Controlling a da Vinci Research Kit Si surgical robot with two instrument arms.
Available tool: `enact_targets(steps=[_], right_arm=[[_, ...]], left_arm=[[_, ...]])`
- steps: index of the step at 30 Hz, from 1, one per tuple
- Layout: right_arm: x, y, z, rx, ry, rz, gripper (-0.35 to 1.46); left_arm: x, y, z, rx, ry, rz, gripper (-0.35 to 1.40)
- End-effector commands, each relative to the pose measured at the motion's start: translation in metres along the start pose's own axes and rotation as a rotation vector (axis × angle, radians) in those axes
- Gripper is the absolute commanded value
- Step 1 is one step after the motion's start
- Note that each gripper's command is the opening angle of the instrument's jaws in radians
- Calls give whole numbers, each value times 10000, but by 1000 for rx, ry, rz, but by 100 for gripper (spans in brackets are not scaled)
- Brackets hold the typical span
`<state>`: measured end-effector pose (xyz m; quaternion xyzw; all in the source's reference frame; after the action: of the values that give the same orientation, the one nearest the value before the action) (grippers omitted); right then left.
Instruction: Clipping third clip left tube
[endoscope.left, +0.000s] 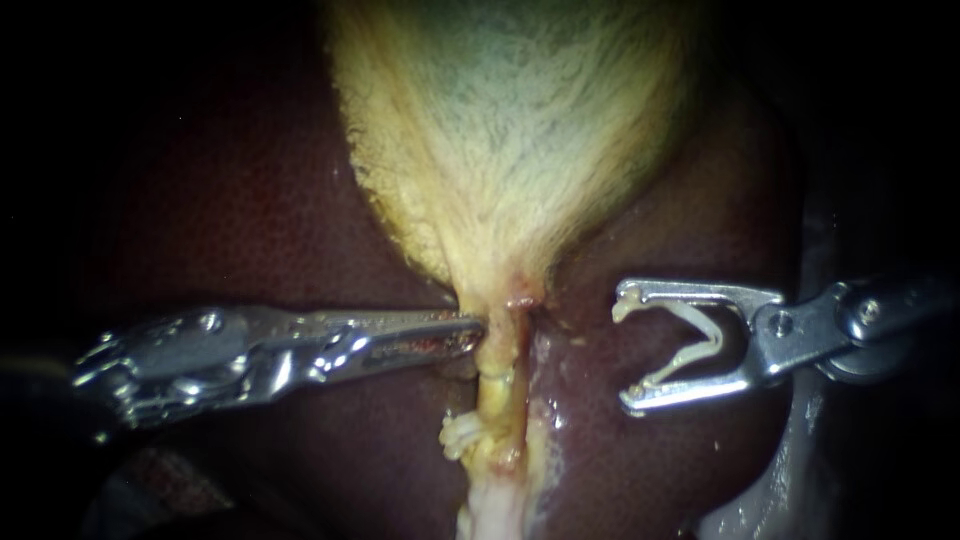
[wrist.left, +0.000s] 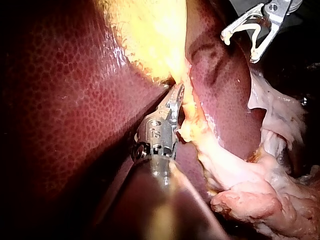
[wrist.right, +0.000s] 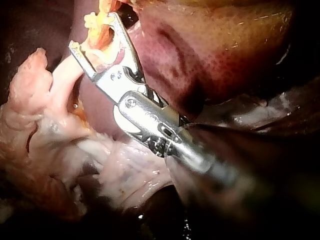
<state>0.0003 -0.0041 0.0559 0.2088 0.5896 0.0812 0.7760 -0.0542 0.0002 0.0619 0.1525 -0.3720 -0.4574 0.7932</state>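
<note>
Your right instrument (endoscope.left: 622, 350), entering from the right of the endoscope view, hangs over the dark liver (endoscope.left: 250, 200) with its jaws spread wide, an open white clip (endoscope.left: 708, 335) seated between them and touching both. The open mouth faces the tube (endoscope.left: 497, 385), the narrow yellowish stalk that runs down from the tapered neck of the pale gallbladder (endoscope.left: 510, 120) at centre. A strip of bare liver lies between the jaw tips and the tube, so the clip is near it but not around it. Your left instrument (endoscope.left: 478, 328) reaches in level from the left, its tip against the tube's side just below the gallbladder's neck; whether it grips tissue there cannot be made out. Lower on the tube, on its left side, sits a small pale knobbed lump (endoscope.left: 458, 435); whether it is a clip is unclear. From the left wrist camera, your left instrument (wrist.left: 176, 95) runs along the liver's edge into the cleft where the yellow tissue narrows, its tip hidden there, while your right instrument (wrist.left: 240, 47) shows well beyond it, wide and clear of the tissue. From the right wrist camera, your right instrument (wrist.right: 92, 32) points at the yellow stalk, which shows through the gap between its jaws, with pale ragged tissue (wrist.right: 45, 125) lying beside the shaft.
</note>
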Motion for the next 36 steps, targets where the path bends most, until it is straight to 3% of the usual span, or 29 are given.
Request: enact_targets(steps=[1,9,14,18,25,30,36], right_arm=[[0,0,2,0,0,-1,60],[-12,-10,45,35,-3,161,60],[-34,-21,98,58,-12,276,60],[-51,-23,137,76,-21,325,58],[-82,-1,174,93,-30,365,55],[-103,19,173,68,-33,373,54],[-115,35,164,31,-71,371,53]], left_arm=[[0,0,0,0,0,0,-30],[-1,8,-20,8,4,1,-30],[-1,18,-43,-2,2,1,-30],[-3,23,-57,-9,1,0,-30],[-5,18,-68,-11,1,-2,-30],[-7,12,-72,-11,-2,-4,-30],[-9,8,-77,-10,-5,-6,-30]])
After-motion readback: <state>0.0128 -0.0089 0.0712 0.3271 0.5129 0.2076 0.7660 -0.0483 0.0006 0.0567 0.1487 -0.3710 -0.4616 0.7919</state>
